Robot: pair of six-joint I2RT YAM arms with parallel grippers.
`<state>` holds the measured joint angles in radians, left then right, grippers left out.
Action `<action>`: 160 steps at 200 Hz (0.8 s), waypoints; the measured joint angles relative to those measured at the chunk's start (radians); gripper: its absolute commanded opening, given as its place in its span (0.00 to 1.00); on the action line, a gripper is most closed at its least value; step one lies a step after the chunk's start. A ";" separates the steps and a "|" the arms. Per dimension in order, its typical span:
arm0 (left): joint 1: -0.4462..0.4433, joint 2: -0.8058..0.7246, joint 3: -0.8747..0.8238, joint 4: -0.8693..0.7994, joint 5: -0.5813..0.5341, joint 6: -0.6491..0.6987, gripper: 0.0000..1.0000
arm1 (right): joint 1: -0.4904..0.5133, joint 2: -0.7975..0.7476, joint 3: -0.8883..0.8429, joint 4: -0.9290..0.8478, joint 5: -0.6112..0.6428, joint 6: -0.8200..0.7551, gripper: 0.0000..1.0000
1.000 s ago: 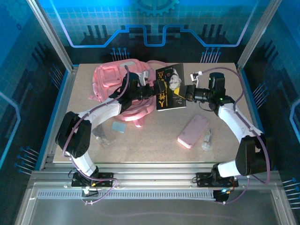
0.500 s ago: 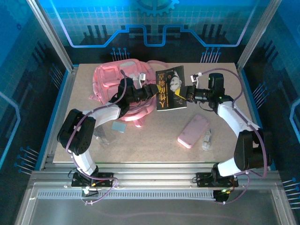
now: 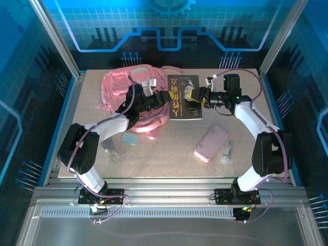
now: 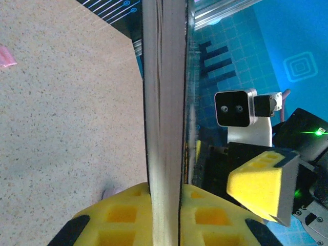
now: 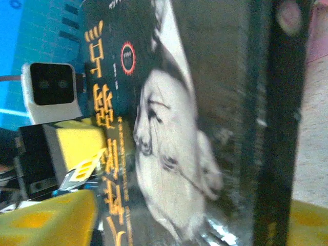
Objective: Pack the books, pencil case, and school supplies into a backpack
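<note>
Evidently the black book (image 3: 184, 97) sits cover-up between the two arms, just to the right of the backpack (image 3: 120, 87), where either arm can reach it. The left fingers (image 4: 118, 210) are closed tight on one edge, and in the left wrist view the pages run straight out from between the yellow pads. That pinch alone seems to carry the book. The right fingers (image 4: 256, 182) stand wide apart on the opposite side, one pad hanging clear of the cover, gripping nothing. I judge this a brief hold, letting the right hand shift its grip on the book. The pencil case (image 3: 211, 143) and the clear oblong item (image 3: 226, 151) lie on the counter (image 3: 174, 154), well apart from the backpack. The light-blue square (image 3: 130, 139) lies near the backpack's lower edge. None of the three is packed yet.
</note>
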<state>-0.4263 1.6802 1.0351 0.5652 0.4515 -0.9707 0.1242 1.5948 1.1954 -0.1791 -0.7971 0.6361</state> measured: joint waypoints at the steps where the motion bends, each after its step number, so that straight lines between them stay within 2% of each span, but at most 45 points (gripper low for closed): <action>1: -0.001 0.000 0.000 -0.002 -0.003 0.000 0.00 | 0.000 0.000 0.000 0.000 0.003 0.000 1.00; 17: -0.006 0.000 0.000 -0.022 -0.056 -0.002 0.00 | 0.000 -0.026 -0.041 0.016 0.067 0.056 1.00; 45: -0.006 0.000 -0.026 0.014 -0.172 -0.035 0.00 | 0.010 -0.108 -0.210 0.106 0.139 0.208 1.00; 82: -0.010 0.000 -0.074 0.076 -0.301 -0.079 0.00 | 0.105 -0.179 -0.437 0.339 0.222 0.430 1.00; 102: -0.027 0.000 -0.089 0.100 -0.352 -0.079 0.00 | 0.167 -0.177 -0.507 0.512 0.262 0.558 1.00; 139: -0.081 0.000 -0.134 0.185 -0.416 -0.103 0.00 | 0.244 -0.098 -0.513 0.793 0.335 0.724 1.00; 160: -0.108 0.000 -0.143 0.210 -0.448 -0.105 0.00 | 0.267 -0.013 -0.517 0.959 0.381 0.810 0.93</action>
<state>-0.5346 1.6802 0.8921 0.7753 0.0036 -1.0760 0.3916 1.5822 0.6785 0.7799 -0.4160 1.4460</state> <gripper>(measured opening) 0.123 0.971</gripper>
